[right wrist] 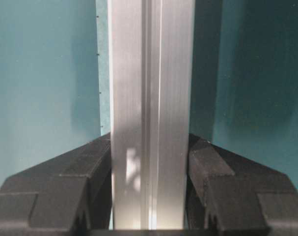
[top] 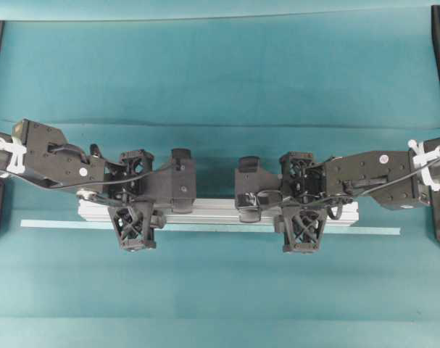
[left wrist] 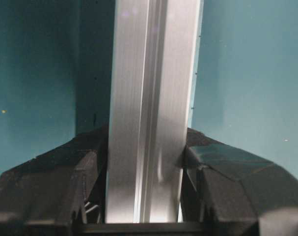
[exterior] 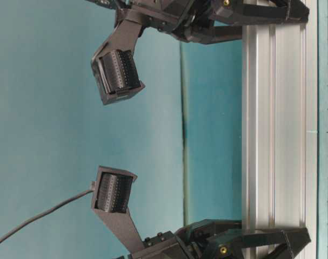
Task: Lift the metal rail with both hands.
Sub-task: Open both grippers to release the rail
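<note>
In the wrist views, nearest of all, the metal rail [left wrist: 146, 113] was seen clamped between the black fingers [left wrist: 222, 172] of the left gripper [left wrist: 145, 162], the pads pressed against both of its long sides. The same was seen on the other arm: the right gripper [right wrist: 150, 162] was closed on the rail [right wrist: 151, 108], a finger [right wrist: 80, 172] flush against each side, with the grooves running straight away from the camera.

From overhead, the rail [top: 212, 210] was seen lying crosswise in the middle of the teal table [top: 220, 72], with the left gripper [top: 136, 214] clamped near its left end and the right gripper [top: 303, 216] toward its right end. A thin pale-teal strip [top: 364, 230] was seen just beside the rail along its near edge, reaching further out at both ends.
</note>
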`<state>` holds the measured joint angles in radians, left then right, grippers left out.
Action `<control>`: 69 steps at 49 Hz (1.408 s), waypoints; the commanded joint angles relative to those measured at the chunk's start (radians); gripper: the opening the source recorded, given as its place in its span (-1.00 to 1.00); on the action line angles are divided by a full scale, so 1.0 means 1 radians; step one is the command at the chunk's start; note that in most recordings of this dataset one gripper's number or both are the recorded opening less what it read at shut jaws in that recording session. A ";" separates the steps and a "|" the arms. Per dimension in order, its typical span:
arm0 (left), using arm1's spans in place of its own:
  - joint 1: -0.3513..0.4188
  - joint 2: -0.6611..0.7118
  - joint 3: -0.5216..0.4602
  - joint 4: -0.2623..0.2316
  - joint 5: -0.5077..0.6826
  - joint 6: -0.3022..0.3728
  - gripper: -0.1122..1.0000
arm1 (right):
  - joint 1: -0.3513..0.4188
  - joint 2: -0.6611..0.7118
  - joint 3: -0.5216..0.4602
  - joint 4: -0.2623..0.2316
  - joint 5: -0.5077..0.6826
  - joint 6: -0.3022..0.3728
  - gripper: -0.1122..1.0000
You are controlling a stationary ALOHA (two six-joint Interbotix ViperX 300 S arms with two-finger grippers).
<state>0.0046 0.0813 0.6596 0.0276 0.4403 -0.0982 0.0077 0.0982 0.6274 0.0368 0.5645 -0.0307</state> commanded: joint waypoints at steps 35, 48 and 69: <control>-0.003 -0.005 -0.009 -0.002 -0.009 0.005 -0.16 | 0.008 0.006 0.015 0.015 -0.075 0.021 -0.12; -0.009 -0.008 -0.006 -0.002 -0.015 0.003 -0.16 | 0.006 0.005 0.018 0.015 -0.075 0.023 -0.11; -0.021 -0.009 -0.002 -0.002 -0.021 -0.008 -0.16 | -0.025 0.002 0.023 0.017 -0.077 0.086 0.83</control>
<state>-0.0092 0.0828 0.6611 0.0291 0.4218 -0.0951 -0.0169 0.0966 0.6535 0.0522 0.4939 0.0430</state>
